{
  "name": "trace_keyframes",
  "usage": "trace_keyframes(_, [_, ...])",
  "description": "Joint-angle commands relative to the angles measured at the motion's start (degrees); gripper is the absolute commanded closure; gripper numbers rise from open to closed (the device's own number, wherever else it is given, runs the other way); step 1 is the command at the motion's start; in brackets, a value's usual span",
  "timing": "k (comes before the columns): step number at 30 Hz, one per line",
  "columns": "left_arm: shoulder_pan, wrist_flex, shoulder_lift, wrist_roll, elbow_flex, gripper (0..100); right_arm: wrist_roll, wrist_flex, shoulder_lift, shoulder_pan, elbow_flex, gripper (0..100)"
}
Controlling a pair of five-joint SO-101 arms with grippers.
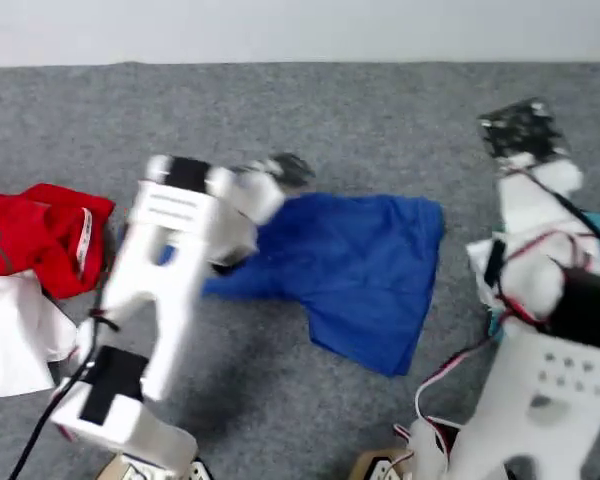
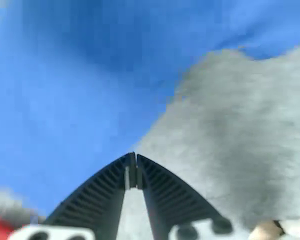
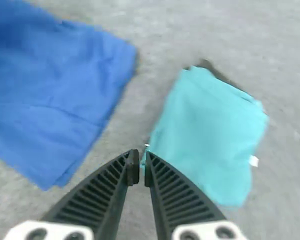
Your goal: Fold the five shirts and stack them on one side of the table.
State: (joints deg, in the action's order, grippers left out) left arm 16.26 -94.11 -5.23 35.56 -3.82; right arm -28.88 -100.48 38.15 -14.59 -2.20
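My left gripper (image 2: 131, 172), jaws together, at blue shirt (image 2: 65, 90) edge; my right gripper (image 3: 138, 170), jaws together, beside folded teal shirt (image 3: 210, 135).

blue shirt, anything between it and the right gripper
Nothing visible does. The right gripper, shut, sits at the edge of the folded teal shirt, with only bare grey mat between it and the blue shirt.
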Motion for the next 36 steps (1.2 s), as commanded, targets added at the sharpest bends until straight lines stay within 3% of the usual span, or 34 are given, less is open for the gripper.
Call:
trace_keyframes(1, [9.6, 5.2, 3.0, -2.6, -1.1, 99, 0.7, -2.3, 2.9, -5.6, -0.3, 96.7])
trace_keyframes(6, [20.8, 11.3, 2.9, -3.1, -3.7, 88, 0.8, -2.3, 4.7, -10.1, -0.3, 96.7])
trace_keyframes(11, [27.9, 15.8, -3.0, -3.1, -5.4, 82, 0.8, -2.3, 5.8, -11.2, -0.2, 96.7])
trace_keyframes(21, [30.0, 16.4, -22.5, -3.0, 6.6, 80, 0.6, -2.3, 7.0, -11.2, -0.2, 96.7])
trace_keyframes(27, [29.9, 14.4, -27.6, -3.1, 12.4, 81, 0.5, -2.3, 6.9, -11.2, -0.2, 96.7])
trace_keyframes(33, [29.9, 12.7, -30.1, -2.7, 15.3, 99, 0.5, -2.3, 6.9, -11.2, -0.2, 96.7])
trace_keyframes(36, [29.9, 10.7, -28.8, -2.7, 16.5, 99, 0.5, -2.3, 6.9, -11.2, -0.2, 96.7])
